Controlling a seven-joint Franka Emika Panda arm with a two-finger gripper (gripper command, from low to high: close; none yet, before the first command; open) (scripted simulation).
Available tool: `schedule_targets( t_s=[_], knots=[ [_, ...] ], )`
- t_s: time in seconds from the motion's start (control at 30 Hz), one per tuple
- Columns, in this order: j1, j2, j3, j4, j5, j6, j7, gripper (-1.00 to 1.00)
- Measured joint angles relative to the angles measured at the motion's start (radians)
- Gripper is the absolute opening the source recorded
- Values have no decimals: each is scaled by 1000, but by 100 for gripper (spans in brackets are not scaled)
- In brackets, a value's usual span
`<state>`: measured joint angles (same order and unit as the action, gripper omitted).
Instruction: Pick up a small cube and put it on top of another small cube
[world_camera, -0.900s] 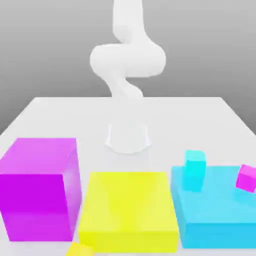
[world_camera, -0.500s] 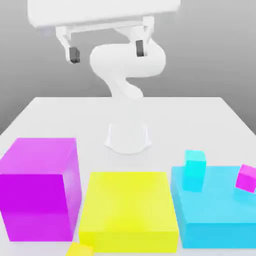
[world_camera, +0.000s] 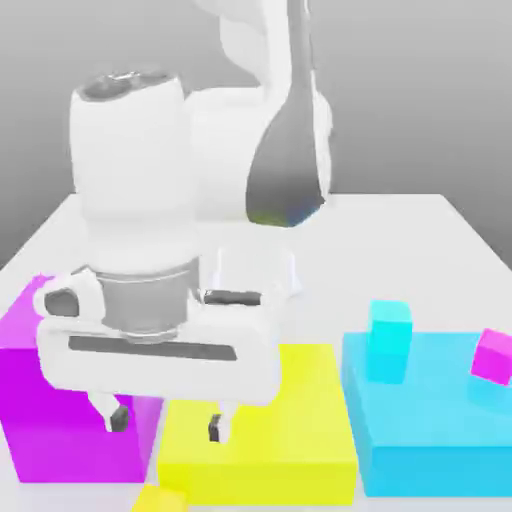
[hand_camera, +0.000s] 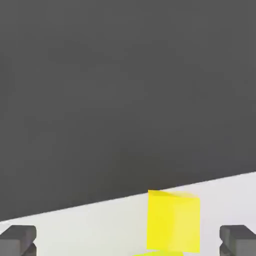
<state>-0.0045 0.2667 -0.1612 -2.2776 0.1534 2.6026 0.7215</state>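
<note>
End effector (world_camera: 165, 420) wide open, empty, hanging over the near edge between the magenta block (world_camera: 75, 380) and yellow block (world_camera: 260, 420). Small yellow cube (hand_camera: 172, 220) sits on the tabletop (world_camera: 400, 240) at the near edge, between the fingers. Centre over it, drop straight, then close.

The gripper (world_camera: 165, 420) is hanging with fingers spread wide, the big magenta block (world_camera: 50, 400) and yellow block (world_camera: 290, 430) crowding the exterior view's lower left.
</note>
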Motion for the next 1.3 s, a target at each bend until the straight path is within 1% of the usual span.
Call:
schedule_targets(
  t_s=[0.1, 0.2, 0.23, 0.47, 0.6, 0.8, 0.93, 0.97, 1.1, 1.17, 1.2, 1.23, 1.3],
  knots=[
    [-5, 104, -11, 5, -10, 42, 9, 0],
    [-25, 213, 12, 26, 16, 121, -10, 0],
    [-34, 245, 22, 33, 24, 145, -16, -100],
    [-35, 251, 24, 34, 25, 149, -16, -100],
    [-11, 129, -6, 7, -14, 55, 11, -100],
    [108, -36, 143, -64, -50, -43, -133, -100],
    [211, -153, 248, -122, -69, -101, -250, -100],
    [258, -184, 277, -137, -75, -116, -280, -100],
    [500, -278, 359, -185, -110, -156, -409, -100],
    [655, -246, 349, -208, -148, -99, -443, -100],
    [657, -229, 322, -215, -156, -74, -448, 100],
    [620, -229, 322, -215, -156, -74, -448, 100],
    [626, -229, 322, -215, -156, -74, -448, 100]
  ],
)
